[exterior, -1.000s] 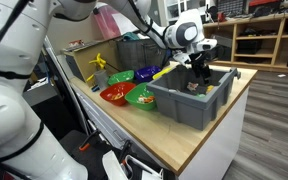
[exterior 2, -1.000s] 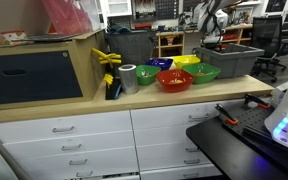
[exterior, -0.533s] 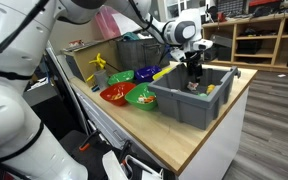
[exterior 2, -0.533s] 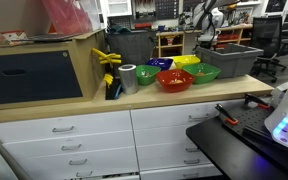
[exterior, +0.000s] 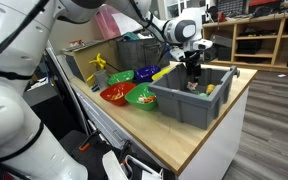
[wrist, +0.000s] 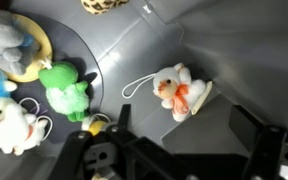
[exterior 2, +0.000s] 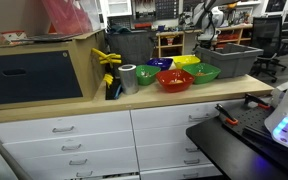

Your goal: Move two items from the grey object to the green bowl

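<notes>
The grey bin (exterior: pixel 189 103) stands at the table's end; it also shows in an exterior view (exterior 2: pixel 229 60). My gripper (exterior: pixel 194 74) hangs inside the bin, open and empty. In the wrist view the gripper (wrist: pixel 184 140) is just above the bin floor, near a small white bear with an orange-red scarf (wrist: pixel 177 90). A green plush (wrist: pixel 64 95) and a white plush (wrist: pixel 9 122) lie to the left of it. The green bowl (exterior: pixel 141 97) sits beside the bin and next to a red bowl (exterior: pixel 114 94); it also shows in an exterior view (exterior 2: pixel 204 72).
More bowls stand behind: blue (exterior: pixel 144 73), yellow (exterior: pixel 162 72) and a second green one (exterior: pixel 119 76). A yellow clamp (exterior 2: pixel 109 57), a metal can (exterior 2: pixel 129 78) and a box with a dark panel (exterior 2: pixel 39 70) sit further along the counter. The bin wall (wrist: pixel 234 40) rises close to the bear.
Over the last second the gripper shifted slightly towards the bowl side inside the bin. In the last half second nothing visibly moved.
</notes>
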